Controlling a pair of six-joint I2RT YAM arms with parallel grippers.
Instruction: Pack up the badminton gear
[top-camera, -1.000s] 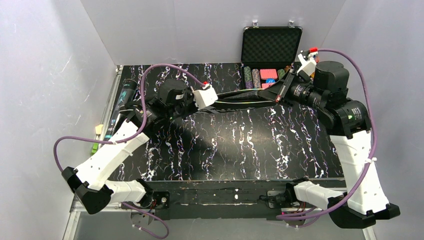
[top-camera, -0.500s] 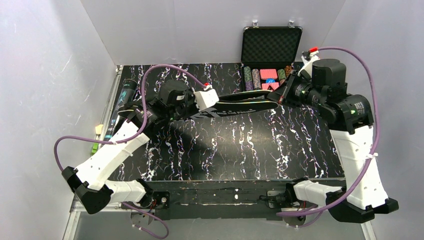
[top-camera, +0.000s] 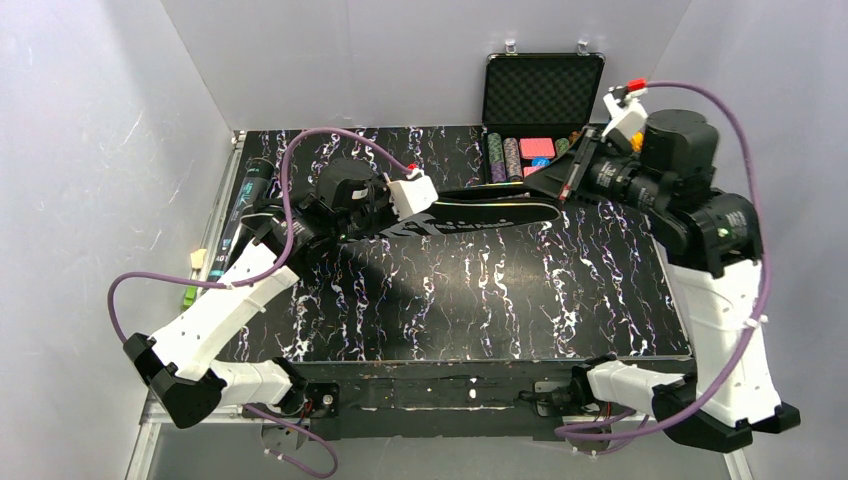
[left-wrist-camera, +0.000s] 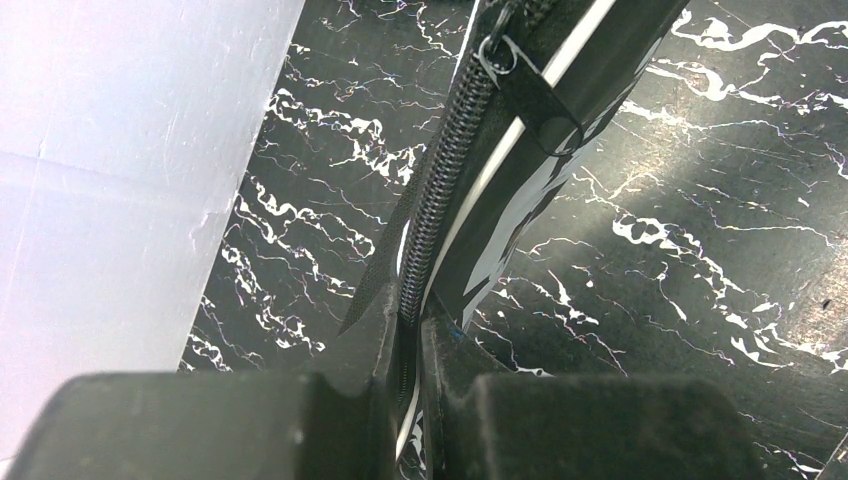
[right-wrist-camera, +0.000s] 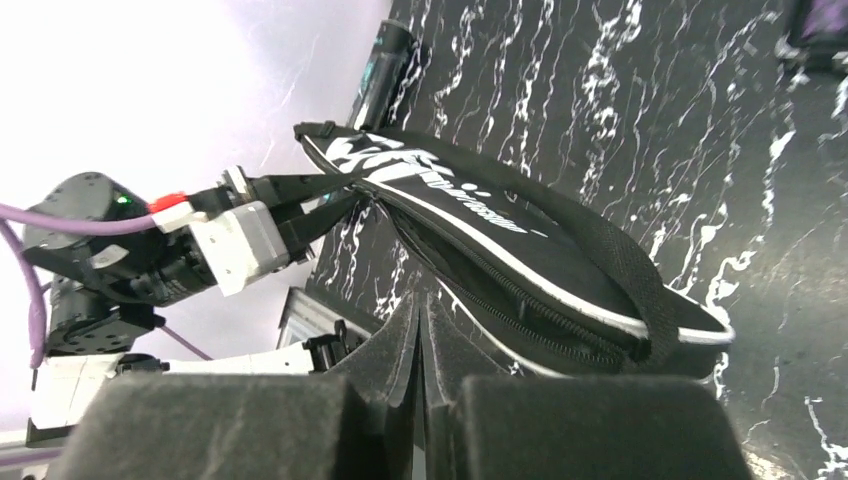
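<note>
The bag (top-camera: 480, 212) hangs stretched left to right over the far middle of the table (top-camera: 450, 310), an arm at each end. The left gripper (left-wrist-camera: 410, 335) is clamped on the narrow end, jaws pinching right along the zipper (left-wrist-camera: 440, 200). The right gripper (right-wrist-camera: 420, 318) sits at the wide end, jaws all but together, just a slit showing; whether they bite the fabric, cannot tell. The tube (top-camera: 245, 200) lies along the left edge, the open case (top-camera: 543, 95) far right
</note>
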